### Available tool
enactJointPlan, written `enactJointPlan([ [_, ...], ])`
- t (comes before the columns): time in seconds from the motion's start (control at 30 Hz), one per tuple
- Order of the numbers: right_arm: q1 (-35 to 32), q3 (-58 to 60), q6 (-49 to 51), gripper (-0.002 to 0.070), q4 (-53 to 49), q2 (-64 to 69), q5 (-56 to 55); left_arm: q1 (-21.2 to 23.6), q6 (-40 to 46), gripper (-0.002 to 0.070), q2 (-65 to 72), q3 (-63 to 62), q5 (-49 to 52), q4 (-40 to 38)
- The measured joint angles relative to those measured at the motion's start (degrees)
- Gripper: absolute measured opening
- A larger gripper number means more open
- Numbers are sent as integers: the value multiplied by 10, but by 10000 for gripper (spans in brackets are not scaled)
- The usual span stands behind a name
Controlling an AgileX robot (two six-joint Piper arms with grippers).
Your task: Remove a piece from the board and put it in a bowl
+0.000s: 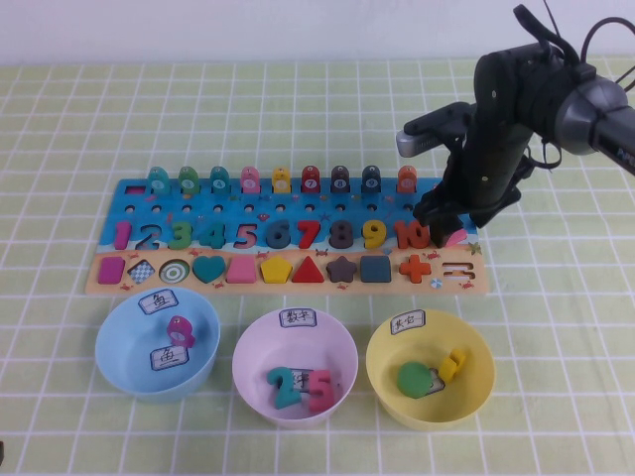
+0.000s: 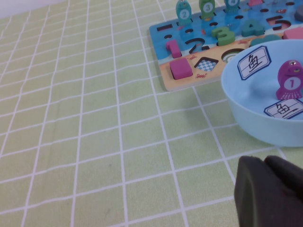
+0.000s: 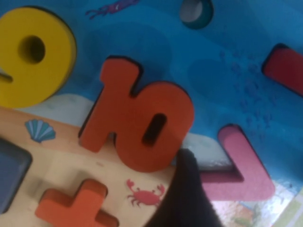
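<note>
The pink-red chevron piece [image 1: 460, 236] lies in its slot at the right end of the board [image 1: 139, 188], just right of the orange 10 [image 1: 412, 235]. My right gripper [image 1: 454, 218] is open and low over it. In the right wrist view one dark finger [image 3: 187, 163] points down between the 10 [image 3: 137, 125] and the chevron [image 3: 239, 163]; the other finger is out of view. The yellow bowl [image 1: 382, 372] stands in front of the board at the right and holds a green and a yellow piece. My left gripper [image 2: 266, 163] is shut and empty, well above the table by the blue bowl [image 2: 246, 125].
The light blue bowl [image 1: 114, 362] holds a purple fish. The pale pink bowl [image 1: 248, 382] holds number pieces. An orange plus sign [image 1: 416, 265] sits on the board's tan strip. Green checked cloth covers the table.
</note>
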Motion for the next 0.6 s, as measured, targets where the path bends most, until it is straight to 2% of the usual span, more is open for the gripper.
enactJointPlan([
  [0.17,0,-1,0,420,5,1,10,0,0,-5,0,0,0,0],
  [0.33,0,-3,0,299,15,4,21,0,0,-5,0,0,0,0],
  [0.6,0,-9,0,294,13,4,27,0,0,-5,0,0,0,0],
])
